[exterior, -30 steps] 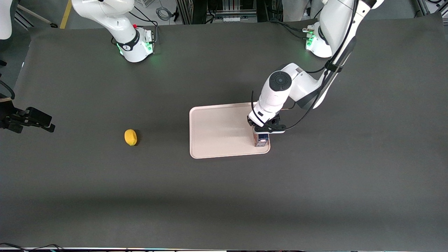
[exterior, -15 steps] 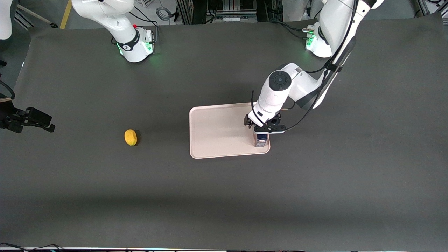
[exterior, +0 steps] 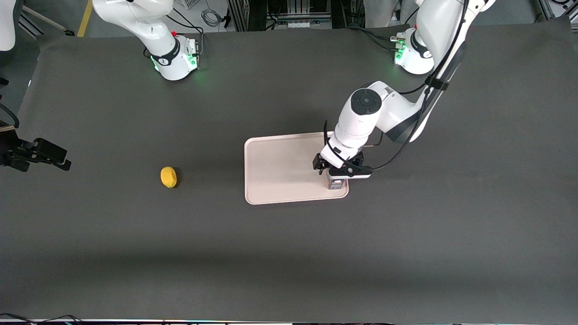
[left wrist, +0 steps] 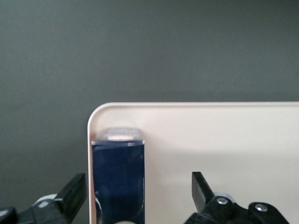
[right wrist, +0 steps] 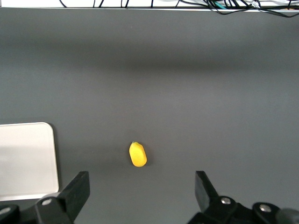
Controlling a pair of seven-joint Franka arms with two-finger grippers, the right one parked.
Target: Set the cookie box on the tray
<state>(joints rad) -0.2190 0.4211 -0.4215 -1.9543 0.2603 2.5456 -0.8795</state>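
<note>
1. Where the tray (exterior: 280,169) lies on the dark tabletop (exterior: 289,253), the cookie box (exterior: 337,183) lies lengthwise inside it, in the corner nearest the front camera toward the working arm's end.
2. In the left wrist view, the cookie box (left wrist: 117,179) sits just inside the rounded corner of the tray (left wrist: 224,140), close against the raised rim.
3. The gripper (exterior: 337,175) hangs directly above the box, its fingers spread wide; one finger (left wrist: 72,193) is clear of the box over the tabletop, the other finger (left wrist: 201,191) well apart from it over the tray floor.
4. A small yellow object (exterior: 168,177) lies on the tabletop toward the parked arm's end, well apart from the tray.
</note>
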